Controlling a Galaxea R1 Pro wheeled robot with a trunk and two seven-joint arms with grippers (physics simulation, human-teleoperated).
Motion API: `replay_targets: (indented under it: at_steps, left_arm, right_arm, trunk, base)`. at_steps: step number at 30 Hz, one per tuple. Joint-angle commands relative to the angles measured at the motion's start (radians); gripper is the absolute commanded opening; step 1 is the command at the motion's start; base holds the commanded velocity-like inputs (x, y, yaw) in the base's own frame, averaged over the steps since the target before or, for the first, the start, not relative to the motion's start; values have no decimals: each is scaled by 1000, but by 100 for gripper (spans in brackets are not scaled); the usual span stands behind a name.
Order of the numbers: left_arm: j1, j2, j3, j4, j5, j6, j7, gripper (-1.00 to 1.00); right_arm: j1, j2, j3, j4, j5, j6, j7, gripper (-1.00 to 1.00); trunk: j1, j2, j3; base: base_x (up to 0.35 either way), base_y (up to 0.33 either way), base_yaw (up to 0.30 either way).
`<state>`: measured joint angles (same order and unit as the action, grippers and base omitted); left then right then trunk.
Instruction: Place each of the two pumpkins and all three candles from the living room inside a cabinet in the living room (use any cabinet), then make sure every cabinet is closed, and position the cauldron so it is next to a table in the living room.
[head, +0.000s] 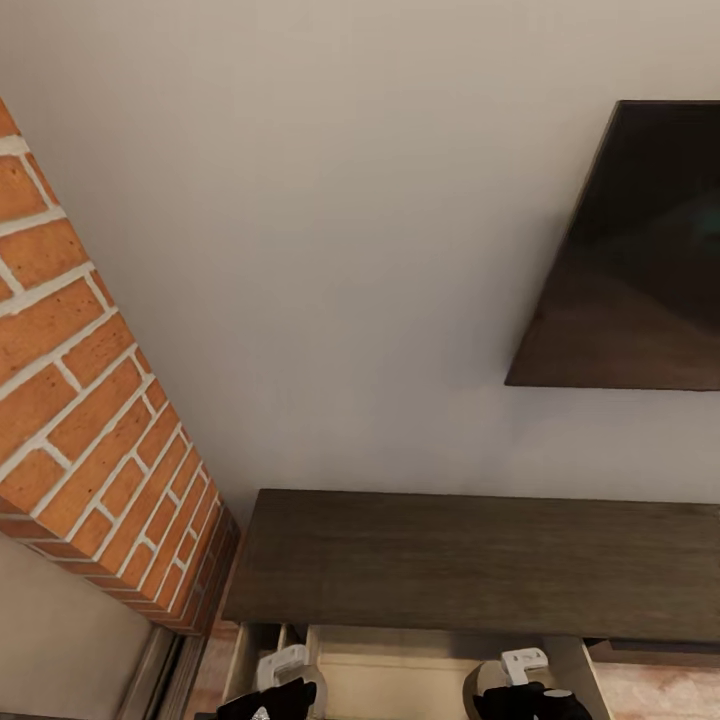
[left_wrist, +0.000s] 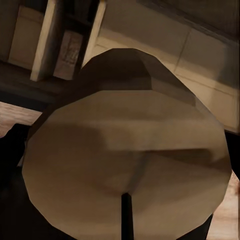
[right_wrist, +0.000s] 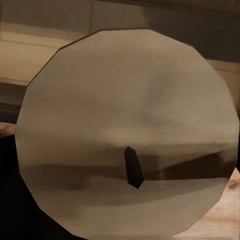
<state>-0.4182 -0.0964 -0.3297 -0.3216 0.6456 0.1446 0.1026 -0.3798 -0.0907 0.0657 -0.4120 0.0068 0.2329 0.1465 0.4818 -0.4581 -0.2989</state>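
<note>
- Where the head view looks down the pale wall (head: 330, 230), the long dark-brown cabinet (head: 470, 560) runs along its foot, flat top bare, with a drawer (head: 400, 670) pulled out below the front edge and showing its paler inside
- The left gripper (head: 268, 700) sits at the lower edge of that view over the drawer's left end, and the right gripper (head: 530, 700) over its right end; only their black tops and white wrist parts (head: 523, 662) show
- In the left wrist view a beige candle (left_wrist: 130, 165) with a dark wick (left_wrist: 126, 215) is seen end on, very close, with black gripper parts at both sides of it; the jaws look closed on its body
- In the right wrist view a second candle (right_wrist: 127, 135), round and pale with a short black wick (right_wrist: 133, 167), is held the same way; how wide those jaws stand cannot be told
- A brick column (head: 80, 380) stands left of the cabinet
- A dark flat screen (head: 640, 260) hangs on the wall above the cabinet's right part
</note>
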Motion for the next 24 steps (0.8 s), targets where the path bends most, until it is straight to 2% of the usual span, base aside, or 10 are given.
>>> replay_targets:
  at_steps: [1,3,5,9,16,20,24]
  left_arm:
    - [-1,0,0,-10,-1,9,3,-100]
    - [-4,0,0,-47,-1,64,32,-100]
    - [-5,0,0,-109,-1,139,101,-100]
    - [-5,-1,0,-170,0,187,169,-100]
    - [-5,-9,0,-179,1,195,180,-100]
    - [-5,-24,0,-178,0,196,177,-100]
    - [-5,-30,0,-185,0,197,174,-100]
  right_arm:
    - [-1,0,0,0,0,1,-3,-100]
    - [-2,5,0,1,0,3,-10,-100]
    - [-3,15,0,1,-1,10,-24,-100]
    - [-6,20,0,-1,-3,39,-46,-100]
    - [-39,22,0,2,-5,53,-55,-100]
    - [-56,22,0,1,-5,104,-55,-100]
    - [-62,23,0,0,-4,121,-54,-100]
  trunk:
    - [0,0,0]
    - [0,0,0]
    - [0,0,0]
    - [0,0,0]
    - [0,0,0]
    - [0,0,0]
    - [0,0,0]
  base:
    - [0,0,0]
    - [0,0,0]
    - [0,0,0]
    - [0,0,0]
    - [0,0,0]
    - [0,0,0]
    - [0,0,0]
